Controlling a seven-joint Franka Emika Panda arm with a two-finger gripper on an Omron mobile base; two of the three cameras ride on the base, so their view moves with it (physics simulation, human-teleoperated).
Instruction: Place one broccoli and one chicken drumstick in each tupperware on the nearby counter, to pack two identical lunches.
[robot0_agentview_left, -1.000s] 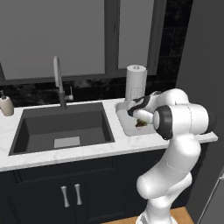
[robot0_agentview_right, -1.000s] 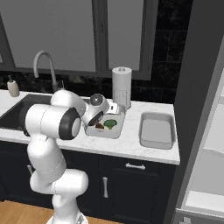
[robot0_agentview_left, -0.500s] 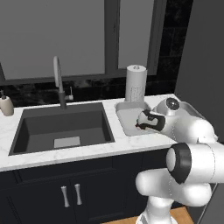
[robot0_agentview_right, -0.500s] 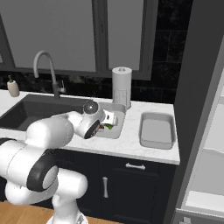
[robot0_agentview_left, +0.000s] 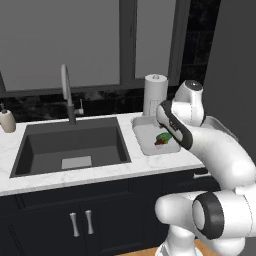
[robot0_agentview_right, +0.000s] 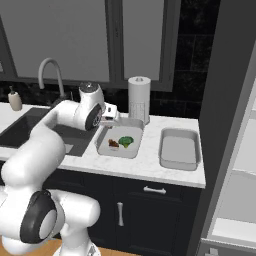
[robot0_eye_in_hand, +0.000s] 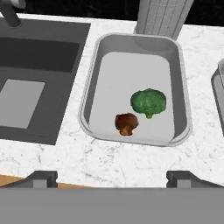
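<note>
Bumpy broccoli (robot0_eye_in_hand: 148, 102) beside glossy drumstick (robot0_eye_in_hand: 126, 123) (touching?), rounded grey tupperware (robot0_eye_in_hand: 89, 89), claw (robot0_eye_in_hand: 112, 176) wide, empty.

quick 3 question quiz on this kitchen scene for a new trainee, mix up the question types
1. True or false: the tupperware next to the sink holds one broccoli and one chicken drumstick.
2. Multiple choice: the other tupperware, farther from the sink, contains A) a broccoli B) a drumstick C) nothing visible.
3. Fill in: the gripper is ____ and holds nothing.

Key: 1 true; 2 C; 3 open.
</note>
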